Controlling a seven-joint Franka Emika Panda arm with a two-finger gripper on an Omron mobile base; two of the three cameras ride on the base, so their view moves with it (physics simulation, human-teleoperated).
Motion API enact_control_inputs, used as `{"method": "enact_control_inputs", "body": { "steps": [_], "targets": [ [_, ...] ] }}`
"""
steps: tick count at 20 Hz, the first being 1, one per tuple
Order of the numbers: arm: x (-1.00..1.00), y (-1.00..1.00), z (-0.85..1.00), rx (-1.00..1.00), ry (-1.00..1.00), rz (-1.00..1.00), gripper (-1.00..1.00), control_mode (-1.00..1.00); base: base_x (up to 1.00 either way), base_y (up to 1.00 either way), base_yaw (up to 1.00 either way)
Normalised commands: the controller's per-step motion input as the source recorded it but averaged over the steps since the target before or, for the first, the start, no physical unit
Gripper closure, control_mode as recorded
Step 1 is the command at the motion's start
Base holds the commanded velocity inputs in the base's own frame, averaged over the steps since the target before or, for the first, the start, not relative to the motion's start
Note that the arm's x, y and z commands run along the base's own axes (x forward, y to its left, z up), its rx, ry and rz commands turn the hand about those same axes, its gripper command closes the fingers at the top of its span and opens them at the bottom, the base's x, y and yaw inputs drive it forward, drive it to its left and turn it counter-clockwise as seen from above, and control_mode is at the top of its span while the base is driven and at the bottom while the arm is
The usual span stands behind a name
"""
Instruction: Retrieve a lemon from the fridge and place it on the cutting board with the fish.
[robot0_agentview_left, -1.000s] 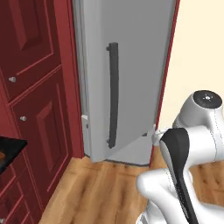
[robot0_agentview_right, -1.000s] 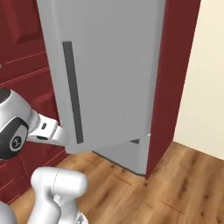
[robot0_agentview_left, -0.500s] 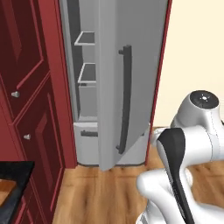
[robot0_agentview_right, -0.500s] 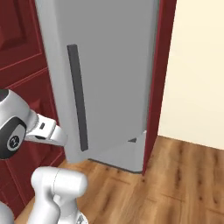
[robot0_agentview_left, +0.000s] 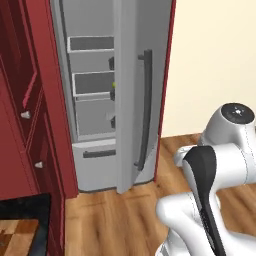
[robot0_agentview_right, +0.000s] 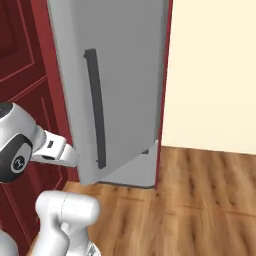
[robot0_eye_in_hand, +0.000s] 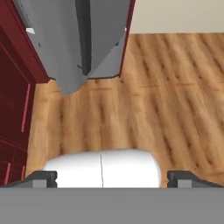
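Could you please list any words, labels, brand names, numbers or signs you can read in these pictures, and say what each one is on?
None can be read: the fridge door, its bar handle, the dark red cabinets and the cream wall carry no lettering.
A small mark on the arm's dark joint cap might be a figure, but it is too small to read.

Dark red cabinets (robot0_agentview_left: 30, 125), a cream wall (robot0_agentview_right: 215, 75), wood plank floor (robot0_eye_in_hand: 166, 100).
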Motion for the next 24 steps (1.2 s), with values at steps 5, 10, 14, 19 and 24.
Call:
{"method": "enact_control_inputs", "body": {
  "steps": [5, 10, 14, 19, 24],
  "targets": [
    [0.00, 0.00, 0.00, 0.00, 0.00, 0.00, -1.00, 1.00, -0.02, 0.70, -0.31],
    [0.00, 0.00, 0.00, 0.00, 0.00, 0.00, -1.00, 1.00, 0.00, 0.48, -0.14],
    [0.00, 0.00, 0.00, 0.00, 0.00, 0.00, -1.00, 1.00, 0.00, 0.43, -0.02],
    [0.22, 0.06, 0.00, 0.00, 0.00, 0.00, -1.00, -1.00, 0.00, 0.00, 0.00],
    [0.54, 0.00, 0.14, -0.08, 0.06, 0.08, -1.00, -1.00, 0.00, 0.00, 0.00]
  ]
}}
